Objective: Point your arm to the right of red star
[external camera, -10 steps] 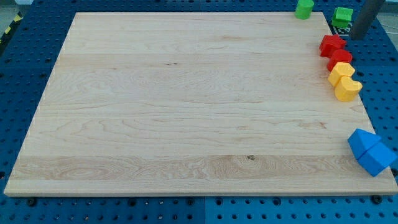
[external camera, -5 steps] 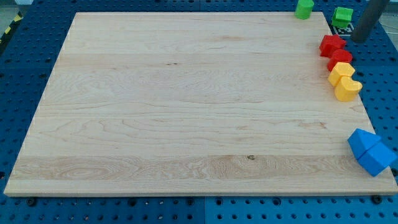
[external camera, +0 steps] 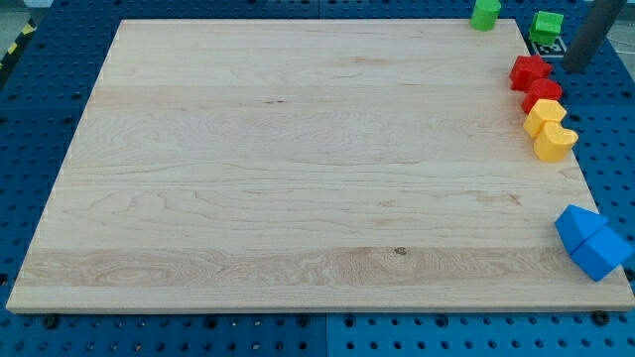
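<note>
Red star (external camera: 530, 71) sits at the right edge of the wooden surface (external camera: 298, 169) — my tip (external camera: 574, 65) stands just off that edge, to the star's right and slightly up the view. There is no claw to open or close, only the rod. Below the star: a second red block (external camera: 543, 94), two yellow blocks (external camera: 549, 130), two blue (external camera: 592, 242); above, two green (external camera: 516, 18). No containers.

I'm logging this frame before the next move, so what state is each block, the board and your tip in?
My tip: off the board, right of the upper red block, apart.
Upper red block: at right edge, touching lower red.
Lower red block: touching a yellow block.
Two yellow blocks: touching.
Two blue blocks: touching, overhanging the edge.
Two green blocks: apart, at top.
Board: flat.
</note>
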